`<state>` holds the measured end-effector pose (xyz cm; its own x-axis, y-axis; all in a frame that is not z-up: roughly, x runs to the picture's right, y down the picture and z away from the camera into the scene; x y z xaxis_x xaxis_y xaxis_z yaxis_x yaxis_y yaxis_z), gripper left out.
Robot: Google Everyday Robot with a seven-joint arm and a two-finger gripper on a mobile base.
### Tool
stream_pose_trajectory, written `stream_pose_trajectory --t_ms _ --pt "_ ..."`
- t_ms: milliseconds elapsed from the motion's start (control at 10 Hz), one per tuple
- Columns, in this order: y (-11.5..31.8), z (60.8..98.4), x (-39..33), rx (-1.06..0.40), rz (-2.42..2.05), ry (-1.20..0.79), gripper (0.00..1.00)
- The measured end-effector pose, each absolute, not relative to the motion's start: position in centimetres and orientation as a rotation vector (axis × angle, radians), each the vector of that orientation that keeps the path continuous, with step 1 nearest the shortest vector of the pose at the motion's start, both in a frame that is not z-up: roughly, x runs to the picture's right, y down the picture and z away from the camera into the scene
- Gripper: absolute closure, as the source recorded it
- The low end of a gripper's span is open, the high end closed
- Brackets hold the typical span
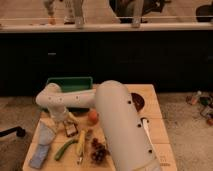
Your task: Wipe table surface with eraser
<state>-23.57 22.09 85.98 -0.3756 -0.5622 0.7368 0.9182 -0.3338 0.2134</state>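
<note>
My wide white forearm (125, 130) fills the near middle, over the pale wooden table surface (156, 111). At the near left lie a grey-blue folded cloth (42, 146), a green vegetable (65, 149), a banana (81, 142) and dark grapes (99, 151). Just beyond them sits the eraser (71, 130), tan-faced with a dark rim. My gripper (62, 119) points down just left of it; it is open, but I cannot tell whether it is touching the eraser. An orange fruit (93, 116) lies to the right. Farther back are a dark bowl (138, 102) and a green bin (70, 81).
</note>
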Motion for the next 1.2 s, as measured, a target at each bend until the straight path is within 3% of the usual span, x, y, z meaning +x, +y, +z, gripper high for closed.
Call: stream_pose_trajectory --t_ms 500,1200 --pt "21.6 85.0 -23.5 -0.627 -1.875 -0.742 0.20" --pt "19.4 80.0 -23.7 -0.478 -1.925 -0.638 0.20"
